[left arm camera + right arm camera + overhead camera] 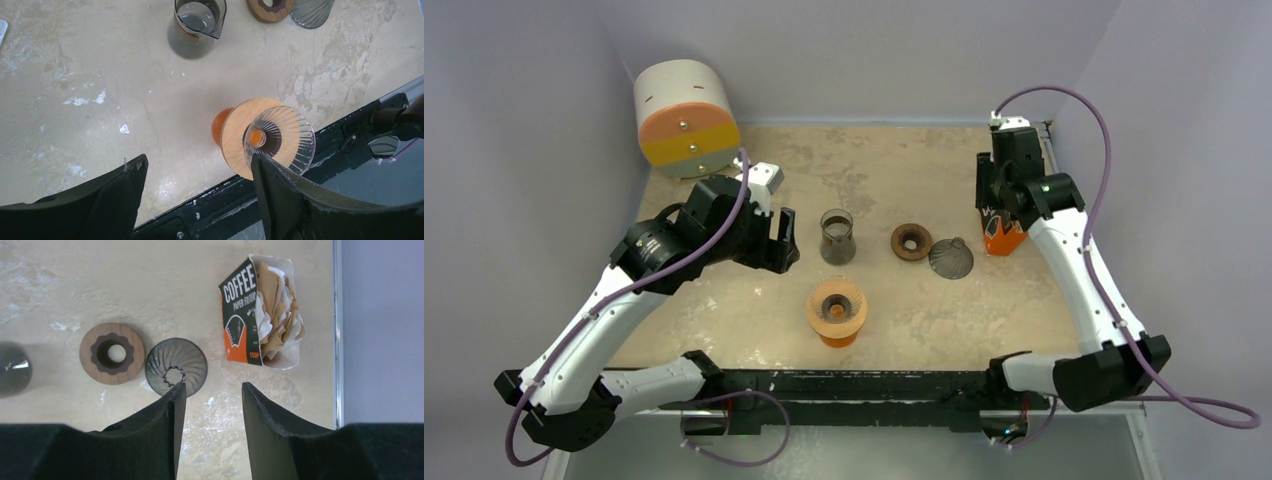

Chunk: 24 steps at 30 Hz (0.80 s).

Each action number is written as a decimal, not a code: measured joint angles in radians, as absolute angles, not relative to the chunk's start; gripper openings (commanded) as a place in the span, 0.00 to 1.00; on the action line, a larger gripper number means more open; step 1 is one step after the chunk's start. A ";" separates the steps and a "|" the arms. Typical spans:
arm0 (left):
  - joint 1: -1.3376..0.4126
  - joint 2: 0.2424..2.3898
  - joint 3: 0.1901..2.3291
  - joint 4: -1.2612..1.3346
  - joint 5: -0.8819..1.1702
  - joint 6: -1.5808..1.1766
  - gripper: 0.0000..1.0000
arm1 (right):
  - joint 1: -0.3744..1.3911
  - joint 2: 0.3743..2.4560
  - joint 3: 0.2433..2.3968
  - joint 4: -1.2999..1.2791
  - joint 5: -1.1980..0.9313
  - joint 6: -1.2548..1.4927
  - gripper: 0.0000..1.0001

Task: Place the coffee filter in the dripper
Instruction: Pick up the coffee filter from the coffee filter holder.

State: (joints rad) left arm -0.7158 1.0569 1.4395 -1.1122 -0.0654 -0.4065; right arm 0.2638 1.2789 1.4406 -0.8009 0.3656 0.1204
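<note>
Right wrist view shows the coffee filters point(277, 305) bunched in their open box point(240, 315) at the right edge of the table point(75, 280). The right gripper point(214, 387) hangs near it, fingers apart with nothing between them. Left of the box lie a dark ribbed cone point(176, 365) and a wooden ring point(112, 353). Near the front edge the clear dripper point(280, 140) sits in a wooden collar point(237, 130) on what seems an orange cup point(220, 127). The left gripper point(199, 160) hangs nearby, spread wide and empty.
</note>
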 measured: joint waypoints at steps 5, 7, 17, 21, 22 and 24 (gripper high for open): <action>-0.716 1.048 1.426 -1.107 -0.065 -0.406 0.75 | 0.164 1.318 1.407 -0.780 0.313 0.144 0.44; -0.716 1.044 1.420 -1.107 -0.065 -0.405 0.75 | 0.115 1.339 1.407 -0.769 0.284 0.157 0.41; -0.716 1.037 1.415 -1.107 -0.064 -0.395 0.75 | -0.007 1.475 1.408 -0.739 0.213 0.206 0.37; -0.716 1.034 1.415 -1.107 -0.065 -0.381 0.75 | -0.022 1.495 1.408 -0.728 0.213 0.213 0.35; -0.716 1.032 1.415 -1.107 -0.065 -0.381 0.75 | -0.028 1.497 1.410 -0.726 0.213 0.216 0.34; -0.716 1.028 1.415 -1.107 -0.065 -0.378 0.76 | -0.035 1.504 1.418 -0.722 0.213 0.219 0.33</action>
